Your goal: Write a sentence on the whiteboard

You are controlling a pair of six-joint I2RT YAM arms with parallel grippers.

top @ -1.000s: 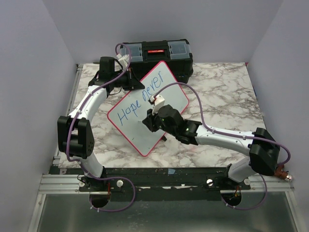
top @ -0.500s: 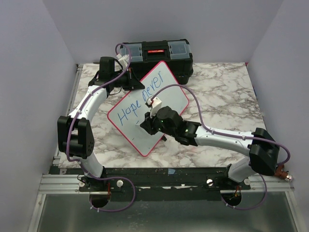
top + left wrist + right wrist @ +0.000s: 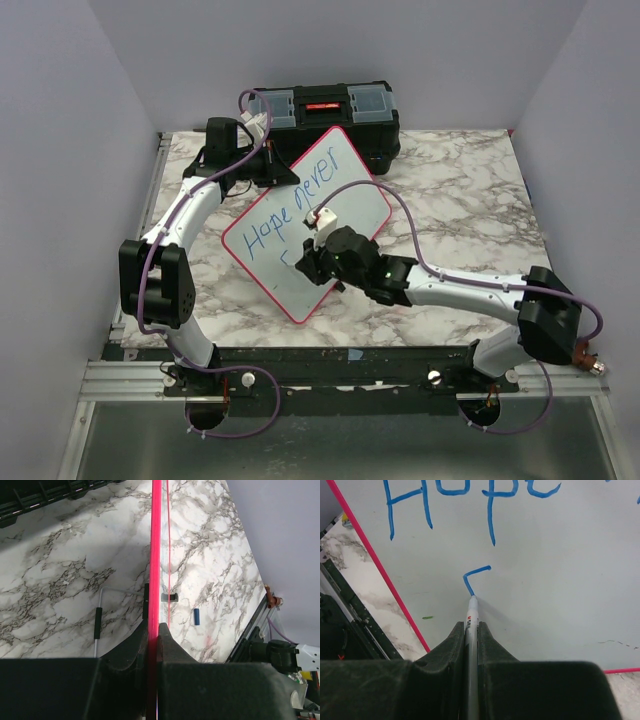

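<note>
the marble table carried a black toolbox at the back. just in front of it, near the middle, the whiteboard stood tilted. the left gripper was clamped on the board's red-pink frame, bracing it. the right gripper was closed on a marker, its tip touching the board under "hope", at the foot of a short blue stroke. a second line looked barely begun. it would call for light, even pressure, letters sized like those above, and a firm brace against wobble.

whiteboard writing cut off at top, marker barrel hidden within right end effector
</note>
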